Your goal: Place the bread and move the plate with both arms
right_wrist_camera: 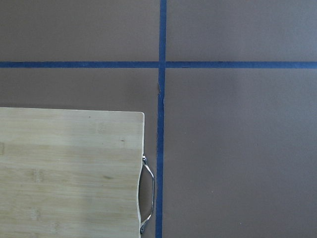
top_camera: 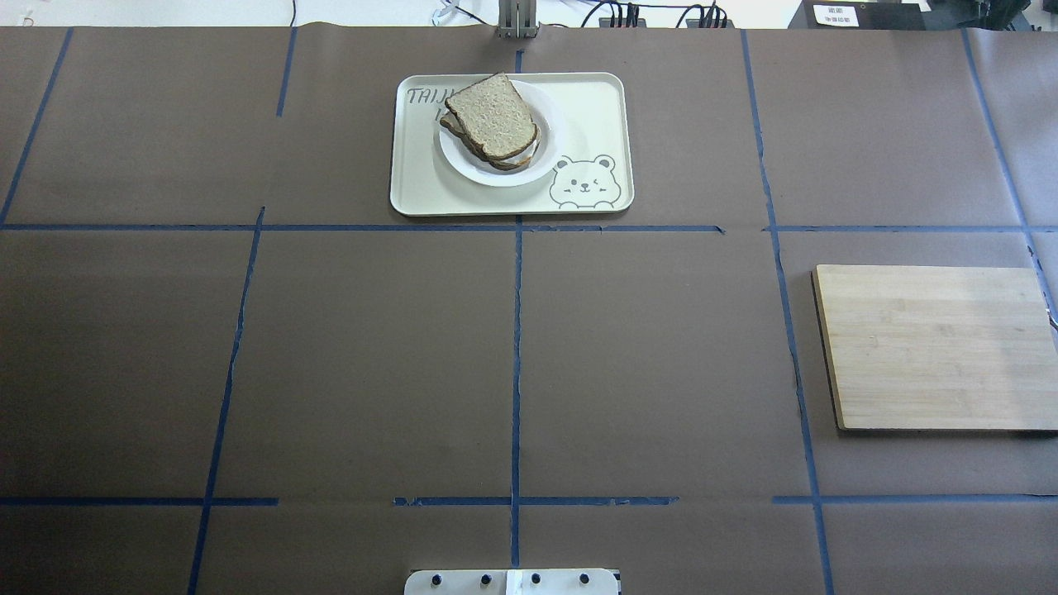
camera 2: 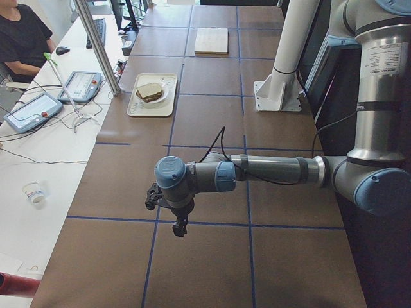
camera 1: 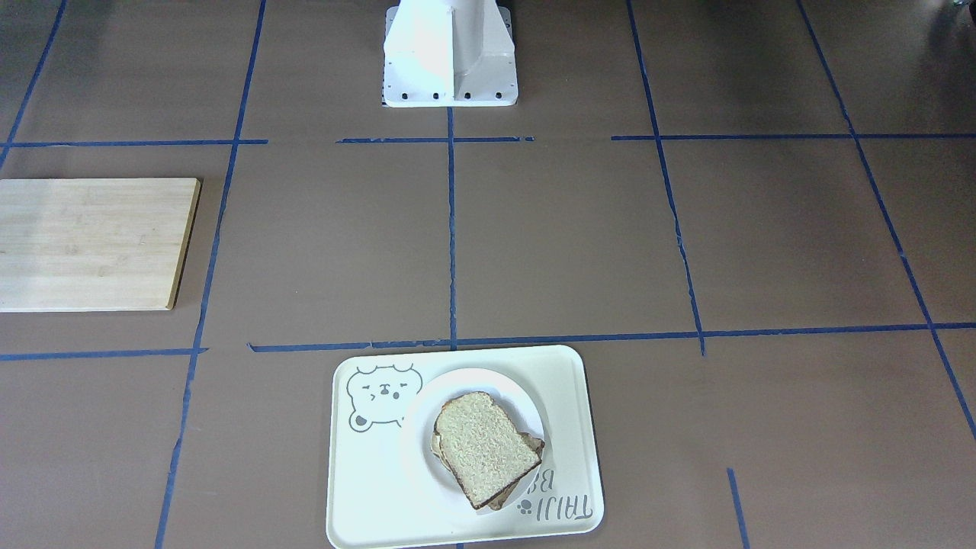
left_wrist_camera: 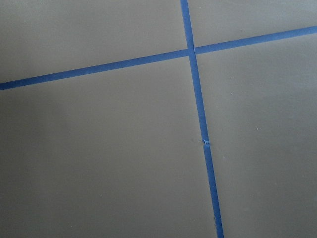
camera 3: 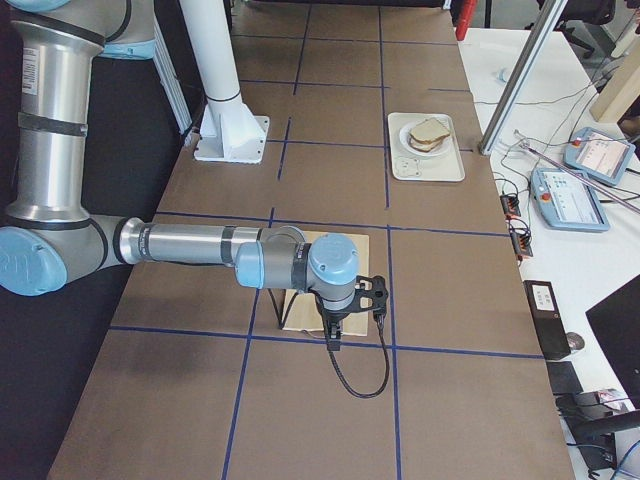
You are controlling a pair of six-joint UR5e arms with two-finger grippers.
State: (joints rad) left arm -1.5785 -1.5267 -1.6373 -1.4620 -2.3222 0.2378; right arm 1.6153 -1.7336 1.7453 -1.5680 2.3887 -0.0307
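Tan, dark-crusted bread [camera 1: 484, 446] tops white plate [camera 1: 419, 442]; left end effector [camera 2: 180, 228], right end effector [camera 3: 333, 342]: opening unclear

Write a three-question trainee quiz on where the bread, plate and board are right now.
1. True or false: the bread lies directly on the cutting board.
2. Pick one: the plate sits on (A) the bare table, (B) the bear tray, (C) the cutting board.
3. Fill in: the cutting board lies on the robot's ____ side.
Key: 1 false; 2 B; 3 right.
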